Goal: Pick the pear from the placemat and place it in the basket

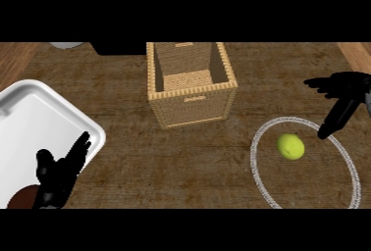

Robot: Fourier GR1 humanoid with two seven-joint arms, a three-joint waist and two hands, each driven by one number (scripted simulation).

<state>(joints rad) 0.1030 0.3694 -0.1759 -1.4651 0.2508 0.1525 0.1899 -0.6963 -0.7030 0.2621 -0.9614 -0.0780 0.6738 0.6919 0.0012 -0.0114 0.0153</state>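
Yellow-green pear [290, 146] on placemat [262, 147], just lower-left of R hand [346, 95]; fingers spread, nothing held.

Yellow-green pear [290, 146] on round placemat [264, 181]

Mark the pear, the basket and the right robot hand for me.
pear [290, 146]: head view, middle of the fruit.
basket [193, 99]: head view, front wall.
right robot hand [348, 88]: head view, palm, above the placemat's far edge.

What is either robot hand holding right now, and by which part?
Nothing. The pear lies free on the placemat. The right robot hand hangs open beside it, not touching; the left robot hand rests open over the white tray.
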